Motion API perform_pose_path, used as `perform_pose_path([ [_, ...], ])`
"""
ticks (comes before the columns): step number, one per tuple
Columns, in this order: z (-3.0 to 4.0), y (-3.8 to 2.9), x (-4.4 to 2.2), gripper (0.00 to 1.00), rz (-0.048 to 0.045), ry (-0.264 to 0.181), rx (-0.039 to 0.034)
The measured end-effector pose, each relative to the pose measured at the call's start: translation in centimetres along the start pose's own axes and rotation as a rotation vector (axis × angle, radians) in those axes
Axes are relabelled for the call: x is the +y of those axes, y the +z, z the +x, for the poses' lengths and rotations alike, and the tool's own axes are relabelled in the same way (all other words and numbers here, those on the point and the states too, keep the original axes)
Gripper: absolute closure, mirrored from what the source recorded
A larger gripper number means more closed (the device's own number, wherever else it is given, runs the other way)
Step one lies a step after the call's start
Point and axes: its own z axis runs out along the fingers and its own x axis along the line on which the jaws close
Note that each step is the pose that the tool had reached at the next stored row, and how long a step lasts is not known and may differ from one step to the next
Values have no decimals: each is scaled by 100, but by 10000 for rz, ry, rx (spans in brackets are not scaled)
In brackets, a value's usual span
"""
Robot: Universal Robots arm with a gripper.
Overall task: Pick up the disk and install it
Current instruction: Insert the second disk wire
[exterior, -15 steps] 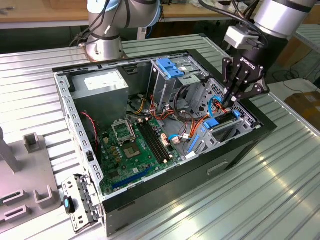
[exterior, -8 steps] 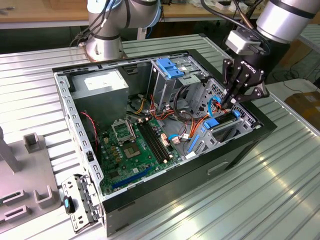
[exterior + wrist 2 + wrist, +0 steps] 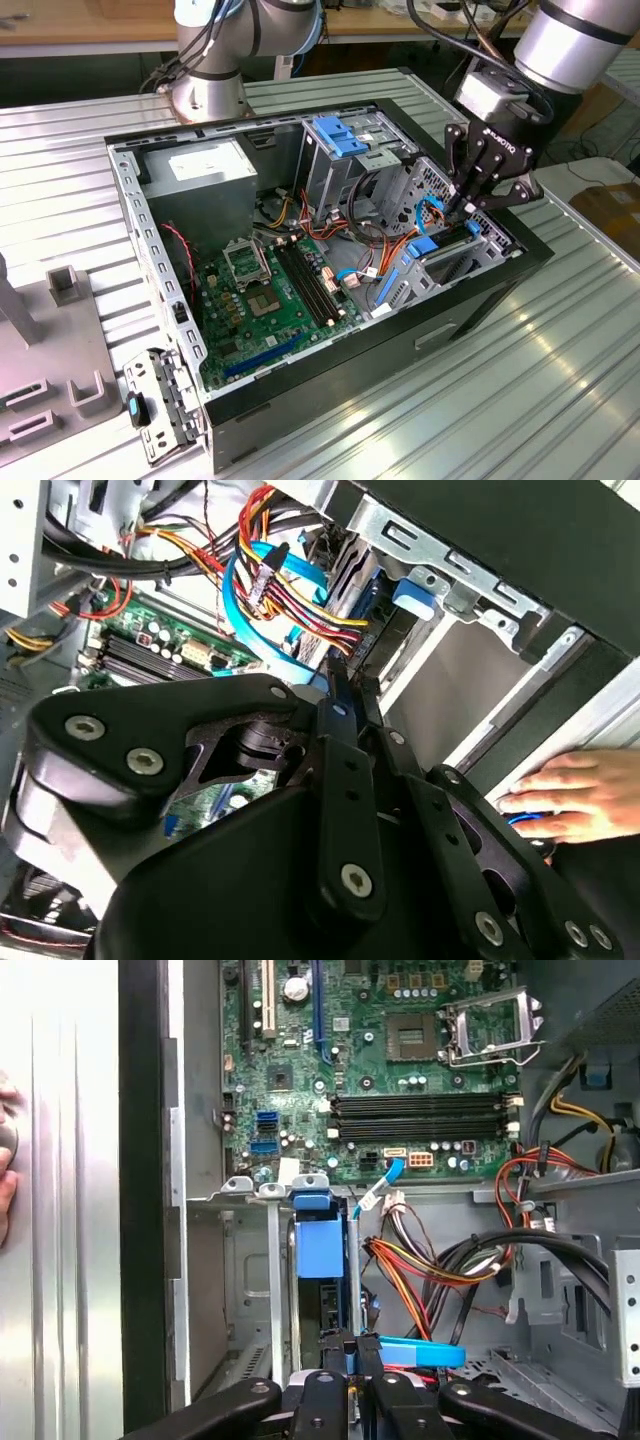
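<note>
Evidently working inside the case (image 3: 330, 372), which is lying on its side on the tabletop (image 3: 520, 400) with the panel off, probably so as to be leaving the bays open from above. Standing the disk (image 3: 320, 1243) on edge in the cage (image 3: 250, 1260) at the case's front corner, blue carrier tab pointing toward the motherboard (image 3: 280, 290), seemingly to be matching the slot's narrow rails. Reaching down past the cables (image 3: 420, 1260) with the tool (image 3: 350, 1348), fingers drawn close together and apparently pressing on the disk at its dark end nearest the wrist. Judging the disk to be sitting mostly within the cage, though not seeing how deep. Resting just outside the case wall: a hand (image 3: 575, 795), well apart from the tool.
</note>
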Motion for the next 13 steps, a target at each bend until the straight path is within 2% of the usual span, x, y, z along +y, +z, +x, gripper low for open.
perform_pose_path([
  [1,18,15,5,84,7,-210,15],
  [2,66,42,61,84,17,-296,-78],
  [3,110,45,61,84,18,-308,-233],
  [6,132,52,60,84,15,-220,-492],
  [7,144,55,59,84,14,-194,-616],
  [8,159,55,58,84,11,-187,-837],
  [9,180,57,57,84,10,-180,-911],
  [13,234,66,51,84,12,-158,-928],
])
